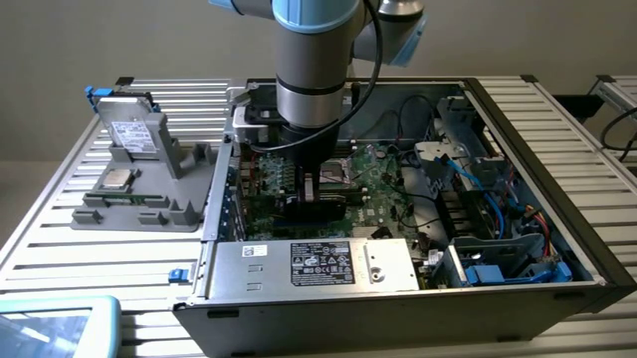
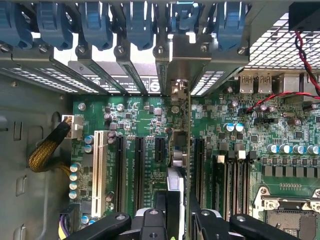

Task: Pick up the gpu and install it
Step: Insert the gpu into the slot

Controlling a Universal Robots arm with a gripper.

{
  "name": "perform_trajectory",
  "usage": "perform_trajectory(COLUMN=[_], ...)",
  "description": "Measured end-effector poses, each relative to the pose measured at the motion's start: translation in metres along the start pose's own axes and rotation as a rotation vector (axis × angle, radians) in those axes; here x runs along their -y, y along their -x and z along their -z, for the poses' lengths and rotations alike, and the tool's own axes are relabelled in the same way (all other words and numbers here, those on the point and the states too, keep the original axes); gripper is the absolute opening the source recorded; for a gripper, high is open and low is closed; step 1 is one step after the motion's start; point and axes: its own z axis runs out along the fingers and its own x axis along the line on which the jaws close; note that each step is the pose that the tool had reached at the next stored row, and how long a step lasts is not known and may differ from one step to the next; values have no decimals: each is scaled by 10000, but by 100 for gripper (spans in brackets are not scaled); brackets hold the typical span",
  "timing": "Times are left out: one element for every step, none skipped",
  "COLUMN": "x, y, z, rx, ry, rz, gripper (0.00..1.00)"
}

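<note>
My gripper (image 1: 312,188) reaches down into the open computer case (image 1: 518,97), over the green motherboard (image 1: 383,183). It is shut on the gpu (image 1: 316,210), which stands on edge with its black side facing the exterior camera. In the wrist view the gpu (image 2: 181,150) shows edge-on as a thin strip running away from my gripper (image 2: 179,222), over the black expansion slots (image 2: 139,170). Its silver end bracket (image 2: 184,62) sits at the case's rear wall among the slot covers. I cannot tell whether the card's lower edge is seated in a slot.
A grey fixture (image 1: 179,216) on the exterior view's left holds a silvery drive (image 1: 134,134), a processor chip (image 1: 118,177) and a slim green memory stick (image 1: 124,199). The power supply (image 1: 318,265) fills the case front. Blue cables (image 1: 497,186) lie at the right. Blue slot latches (image 2: 95,25) line the rear wall.
</note>
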Motion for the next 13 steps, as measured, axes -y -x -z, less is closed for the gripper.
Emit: perform_trajectory(x=[0,0,0,0,0,0,0,0,0,0,0,0,0], y=[0,0,0,-1,-1,-1,-1,-1,-1,-1,-1,-1,-4], z=[0,0,0,0,0,0,0,0,0,0,0,0,0], rx=[-1,-1,0,0,-1,-1,-1,-1,-1,-1,-1,-1,2], ry=[1,2,2,2,3,4,4,4,4,4,4,4,3], rz=[2,3,5,8,10,12,13,13,13,13,13,13,13], gripper=[27,27,27,27,27,27,27,27,27,27,27,27,27])
